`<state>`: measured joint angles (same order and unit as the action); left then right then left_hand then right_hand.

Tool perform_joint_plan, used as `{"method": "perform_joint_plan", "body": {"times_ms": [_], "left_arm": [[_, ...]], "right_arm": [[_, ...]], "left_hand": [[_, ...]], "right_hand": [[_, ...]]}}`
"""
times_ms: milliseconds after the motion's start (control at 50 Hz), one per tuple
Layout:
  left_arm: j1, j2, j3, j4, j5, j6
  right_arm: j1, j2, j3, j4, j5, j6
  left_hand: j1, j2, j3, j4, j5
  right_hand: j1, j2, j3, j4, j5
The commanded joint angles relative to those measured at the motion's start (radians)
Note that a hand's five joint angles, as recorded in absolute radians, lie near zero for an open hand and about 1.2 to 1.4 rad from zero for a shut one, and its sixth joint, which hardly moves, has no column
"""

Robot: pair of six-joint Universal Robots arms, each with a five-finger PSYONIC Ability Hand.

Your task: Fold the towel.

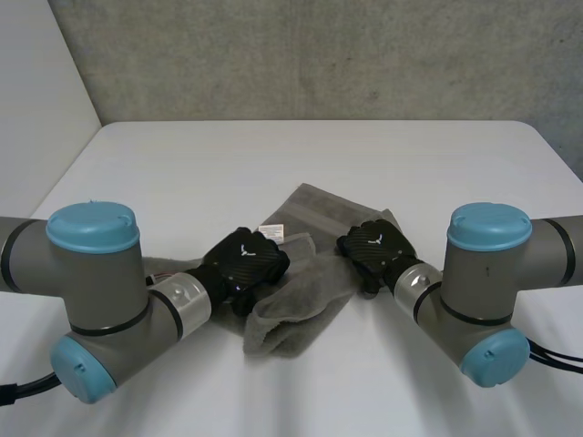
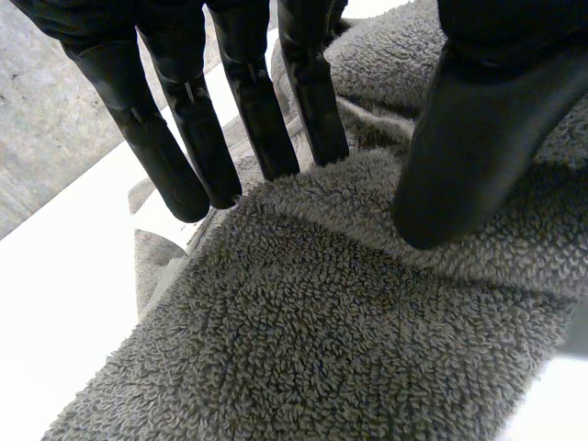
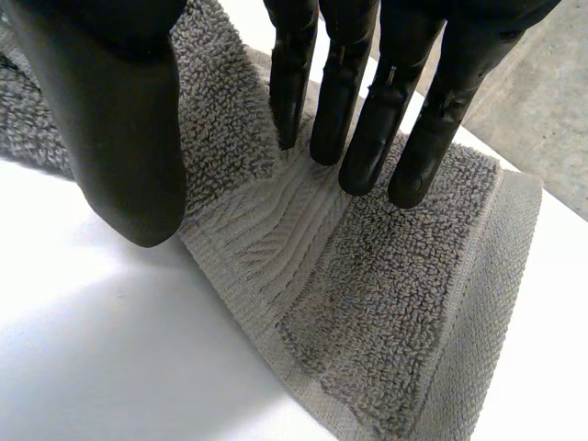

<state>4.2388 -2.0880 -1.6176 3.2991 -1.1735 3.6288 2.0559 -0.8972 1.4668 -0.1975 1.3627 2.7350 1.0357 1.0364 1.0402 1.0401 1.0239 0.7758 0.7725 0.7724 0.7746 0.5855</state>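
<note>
One grey towel (image 1: 305,300) in the head view: lay crumpled in loose folds on the white counter (image 1: 319,155), on the robot's side of the middle, between the two arms. Carried a small white label (image 1: 273,229) on its far part. Found the left hand (image 1: 244,259) resting on the towel's left side, just beside the label, and the right hand (image 1: 375,246) at its right edge, the two hands apart from each other. In the left wrist view, saw the left hand (image 2: 253,92) open: fingers (image 2: 165,170) straight and a little spread, tips down at a raised fold of the towel (image 2: 322,331), thumb (image 2: 469,147) set apart from them with its tip on the pile. Gripped nothing. In the right wrist view, saw the right hand (image 3: 344,83) open too: fingers (image 3: 372,138) straight and side by side, tips at a flat woven band (image 3: 285,230) running across the towel (image 3: 395,303) near its hemmed end. Could not tell whether they pressed it or stood just above. Kept the thumb (image 3: 119,119) wide of the fingers, its tip at the towel's edge, over bare counter (image 3: 110,358).
</note>
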Motion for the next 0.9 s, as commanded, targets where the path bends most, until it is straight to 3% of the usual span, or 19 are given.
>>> {"method": "perform_joint_plan", "body": {"times_ms": [20,140,360,460,540,660,760,900], "left_arm": [[-0.002,-0.017,0.019,-0.007,-0.008,0.001],[0.0,-0.003,0.039,-0.009,-0.04,-0.001],[0.043,0.129,0.096,-0.012,-0.137,-0.05],[0.076,0.197,0.104,-0.01,-0.138,-0.137],[0.076,0.2,0.104,-0.012,-0.143,-0.145],[0.079,0.181,0.131,-0.059,-0.149,-0.127],[0.095,0.085,0.237,-0.107,-0.155,-0.104],[0.138,-0.02,0.493,-0.156,-0.216,-0.094]], "right_arm": [[0.0,0.001,-0.023,0.001,0.029,0.0],[-0.01,-0.019,-0.031,0.003,0.038,0.0],[-0.054,-0.213,-0.08,0.049,0.036,0.003],[-0.114,-0.27,-0.184,0.254,0.022,-0.006],[-0.114,-0.27,-0.256,0.396,0.015,-0.029],[-0.103,-0.212,-0.365,0.595,0.016,-0.179],[-0.094,-0.131,-0.48,0.596,0.033,-0.248],[-0.086,0.026,-0.753,0.523,0.039,-0.219]], "left_hand": [[0.257,0.256,0.253,0.253,0.094],[0.361,0.36,0.356,0.356,0.198],[0.361,0.36,0.356,0.356,0.198],[0.361,0.36,0.356,0.356,0.198],[0.361,0.36,0.356,0.356,0.198],[0.361,0.36,0.356,0.356,0.198],[0.361,0.36,0.356,0.356,0.198],[0.361,0.36,0.356,0.356,0.198]], "right_hand": [[0.62,0.623,0.623,0.621,0.636],[0.62,0.624,0.624,0.622,0.636],[0.62,0.624,0.624,0.622,0.636],[0.62,0.624,0.624,0.622,0.636],[0.62,0.624,0.624,0.622,0.636],[0.62,0.624,0.624,0.622,0.636],[0.62,0.624,0.624,0.622,0.636],[0.62,0.624,0.624,0.622,0.636]]}}
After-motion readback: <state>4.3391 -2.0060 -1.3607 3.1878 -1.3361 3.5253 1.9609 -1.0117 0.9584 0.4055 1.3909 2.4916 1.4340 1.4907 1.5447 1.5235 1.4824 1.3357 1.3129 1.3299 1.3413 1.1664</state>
